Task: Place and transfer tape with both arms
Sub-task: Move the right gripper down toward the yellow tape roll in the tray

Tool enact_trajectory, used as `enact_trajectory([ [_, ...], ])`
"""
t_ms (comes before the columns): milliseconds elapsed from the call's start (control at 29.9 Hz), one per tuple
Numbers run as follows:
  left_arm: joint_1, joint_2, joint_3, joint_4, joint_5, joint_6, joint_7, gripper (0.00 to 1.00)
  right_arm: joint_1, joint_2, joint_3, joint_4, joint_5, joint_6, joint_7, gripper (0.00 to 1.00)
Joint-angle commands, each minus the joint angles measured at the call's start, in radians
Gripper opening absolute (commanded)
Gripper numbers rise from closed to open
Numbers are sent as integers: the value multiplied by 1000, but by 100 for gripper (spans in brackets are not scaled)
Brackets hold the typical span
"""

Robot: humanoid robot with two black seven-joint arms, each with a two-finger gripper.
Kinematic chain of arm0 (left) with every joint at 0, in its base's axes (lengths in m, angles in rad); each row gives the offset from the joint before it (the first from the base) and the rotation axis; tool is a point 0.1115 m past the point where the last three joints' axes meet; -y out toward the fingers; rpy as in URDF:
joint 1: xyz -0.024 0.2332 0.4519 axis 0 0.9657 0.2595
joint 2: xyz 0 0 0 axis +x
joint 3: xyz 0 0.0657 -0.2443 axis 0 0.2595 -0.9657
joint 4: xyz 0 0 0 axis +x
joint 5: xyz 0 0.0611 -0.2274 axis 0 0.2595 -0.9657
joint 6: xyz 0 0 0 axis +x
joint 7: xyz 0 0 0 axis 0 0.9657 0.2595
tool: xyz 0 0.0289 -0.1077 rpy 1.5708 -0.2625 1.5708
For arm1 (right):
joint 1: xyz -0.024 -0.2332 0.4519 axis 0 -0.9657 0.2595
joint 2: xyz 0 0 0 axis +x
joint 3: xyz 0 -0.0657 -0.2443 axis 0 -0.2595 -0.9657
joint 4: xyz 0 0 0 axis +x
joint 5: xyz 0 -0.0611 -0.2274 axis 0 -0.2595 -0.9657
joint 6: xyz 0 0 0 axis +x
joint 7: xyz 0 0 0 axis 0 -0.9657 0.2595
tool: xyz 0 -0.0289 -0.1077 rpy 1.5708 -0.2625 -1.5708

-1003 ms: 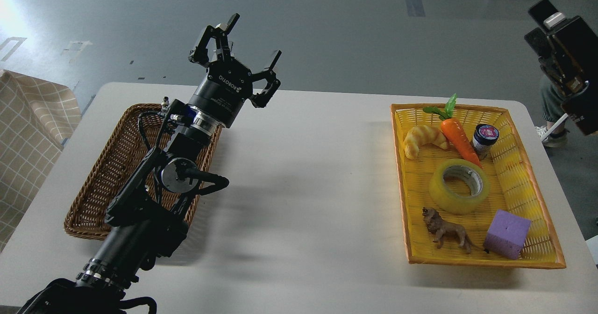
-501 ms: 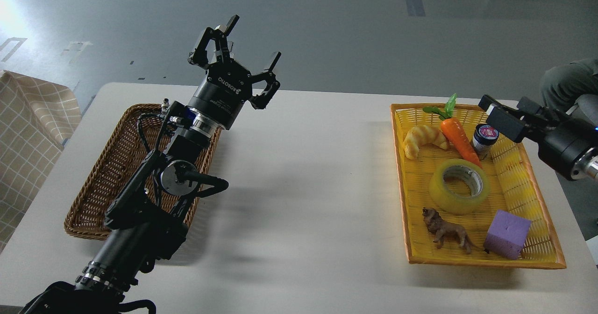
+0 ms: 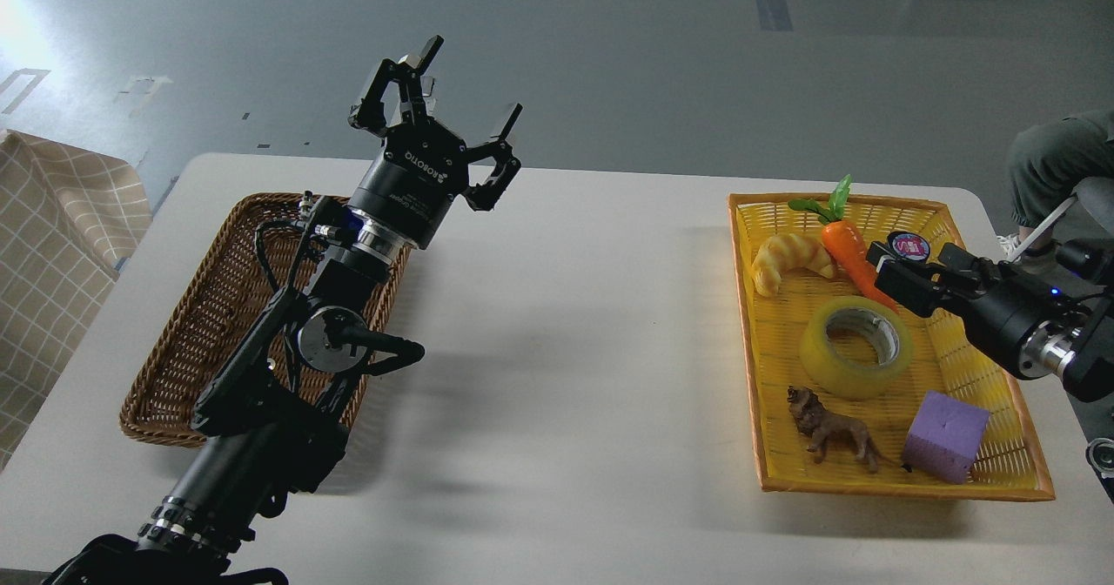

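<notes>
The tape (image 3: 856, 347) lay flat, its hole facing up, in the middle of the yellow basket (image 3: 1001, 472) on our right. Our right gripper (image 3: 901, 282) hung just above the roll's far right edge, pointing left; it showed too dark to tell whether it was spread or closed. Our left gripper (image 3: 463, 89), fingers spread wide and empty, stood raised near the brown wicker basket's far right corner, well apart from the roll. We judged the right arm nearer.
</notes>
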Motion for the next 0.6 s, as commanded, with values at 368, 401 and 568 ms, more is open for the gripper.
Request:
enact_trajectory([
  [368, 11, 0, 1, -1, 0, 0, 0, 98, -59, 55, 26, -140, 0, -30, -22, 98],
  [401, 13, 0, 1, -1, 0, 0, 0, 98, -60, 57, 23, -140, 0, -30, -22, 98],
  [568, 27, 0, 1, -12, 0, 0, 1, 98, -62, 57, 9, -141, 0, -30, -22, 97],
])
